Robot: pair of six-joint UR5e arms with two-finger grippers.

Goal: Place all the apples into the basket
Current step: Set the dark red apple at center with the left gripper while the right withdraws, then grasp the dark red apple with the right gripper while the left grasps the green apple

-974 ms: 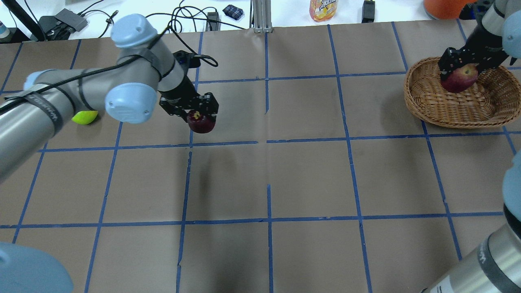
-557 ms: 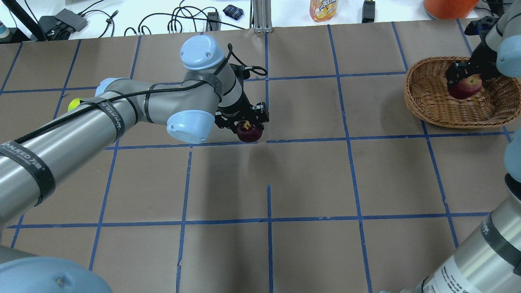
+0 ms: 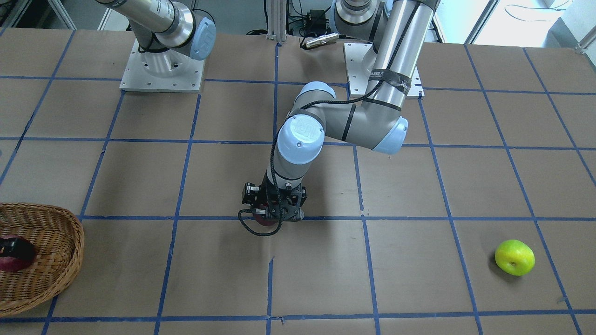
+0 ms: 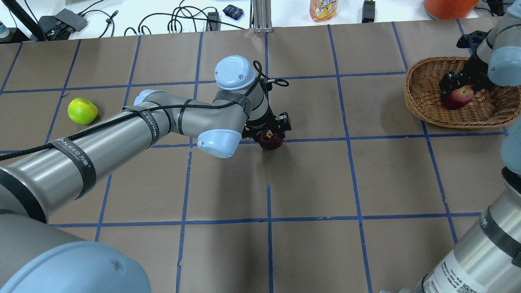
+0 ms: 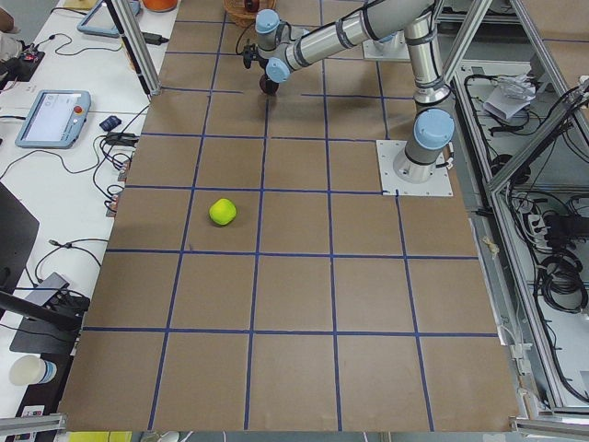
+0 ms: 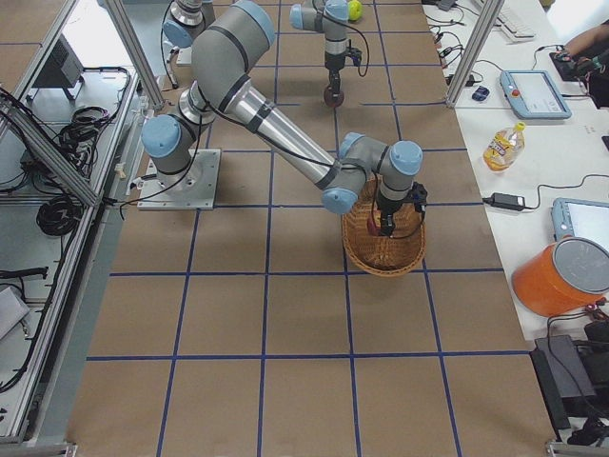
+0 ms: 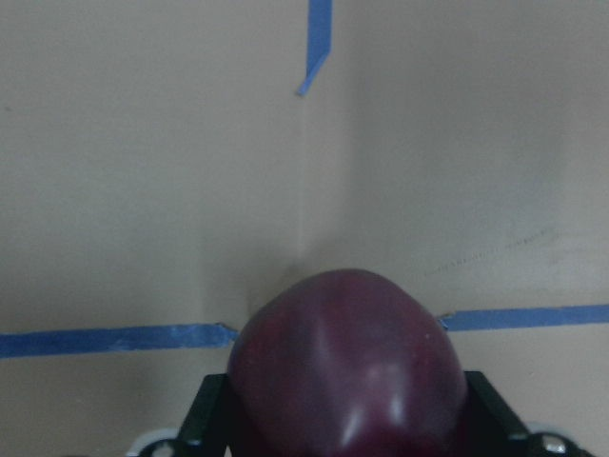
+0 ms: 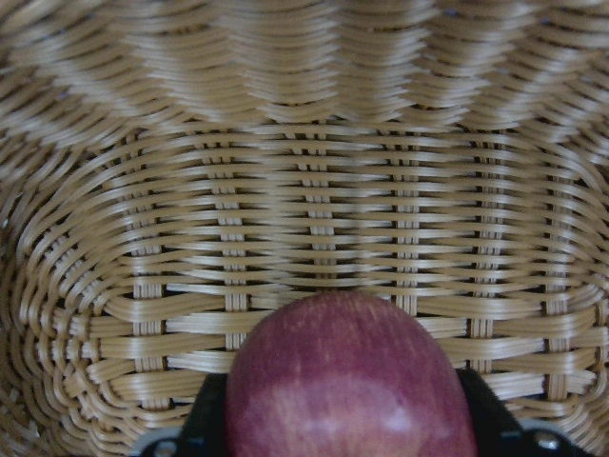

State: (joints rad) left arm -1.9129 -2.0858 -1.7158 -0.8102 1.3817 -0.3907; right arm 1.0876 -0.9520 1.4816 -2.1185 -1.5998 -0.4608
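Observation:
My left gripper (image 4: 269, 134) is opening around the dark purple-maroon apple (image 4: 271, 141) over the table's middle, at a blue tape crossing; the apple fills the bottom of the left wrist view (image 7: 347, 367) and shows under the gripper in the front view (image 3: 264, 218). My right gripper (image 4: 459, 87) is shut on the red apple (image 4: 458, 97) low inside the wicker basket (image 4: 423, 106) at the far right; the right wrist view shows the red apple (image 8: 350, 379) just above the basket's woven floor (image 8: 314, 190). The yellow-green apple (image 4: 82, 110) lies alone on the table at the far left.
The table is brown paper with a blue tape grid (image 4: 349, 139). Beyond its far edge are cables (image 4: 179, 20), a juice bottle (image 4: 323, 9) and an orange container (image 4: 447, 6). The left arm's forearm (image 4: 122, 134) stretches across the table's left half.
My left arm has carried the purple-maroon apple rightward from the left side to the table's middle, uncovering the green apple. My right gripper has lowered the red apple deeper into the basket.

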